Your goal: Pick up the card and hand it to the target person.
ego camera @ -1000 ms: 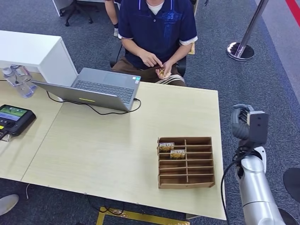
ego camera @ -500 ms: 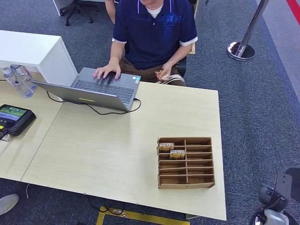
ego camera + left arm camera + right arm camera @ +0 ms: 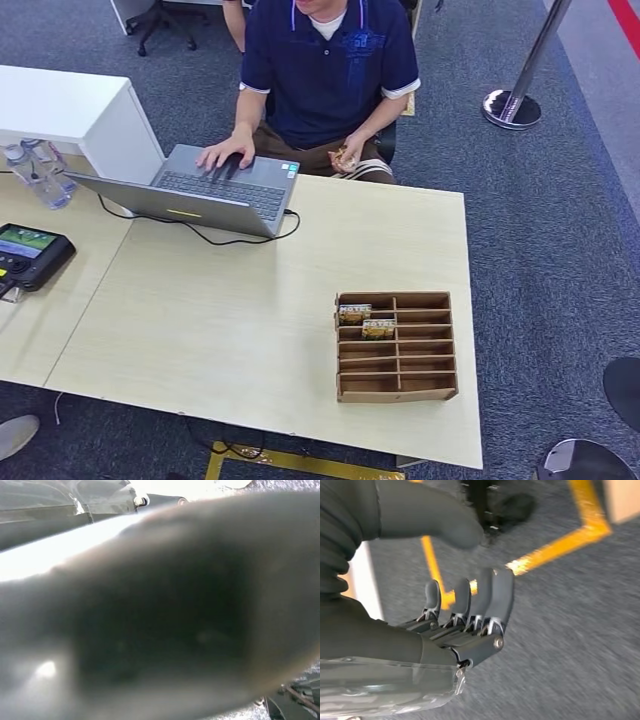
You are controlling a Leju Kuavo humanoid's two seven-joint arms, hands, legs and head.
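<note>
A wooden slotted card holder (image 3: 396,346) sits near the table's front right, with two cards (image 3: 355,313) (image 3: 378,327) in its upper left slots. A person in a dark blue shirt (image 3: 332,60) sits behind the table, one hand on the laptop (image 3: 204,190) and the other holding a small card (image 3: 346,157) at the lap. My right hand (image 3: 471,615) hangs over grey carpet, fingers bent, thumb apart, holding nothing. In the left wrist view, a blurred grey mass (image 3: 158,610) covers my left hand, and its fingers are hidden.
The light wooden table (image 3: 226,310) also carries a black screen device (image 3: 30,252) and clear bottles (image 3: 38,170) at the far left. A white cabinet (image 3: 68,105) stands behind them. A stanchion base (image 3: 513,108) is at the back right. Yellow floor tape (image 3: 561,545) runs under my right hand.
My right arm has dropped from beside the table's right edge down out of the head view. The person has put one hand on the laptop keyboard.
</note>
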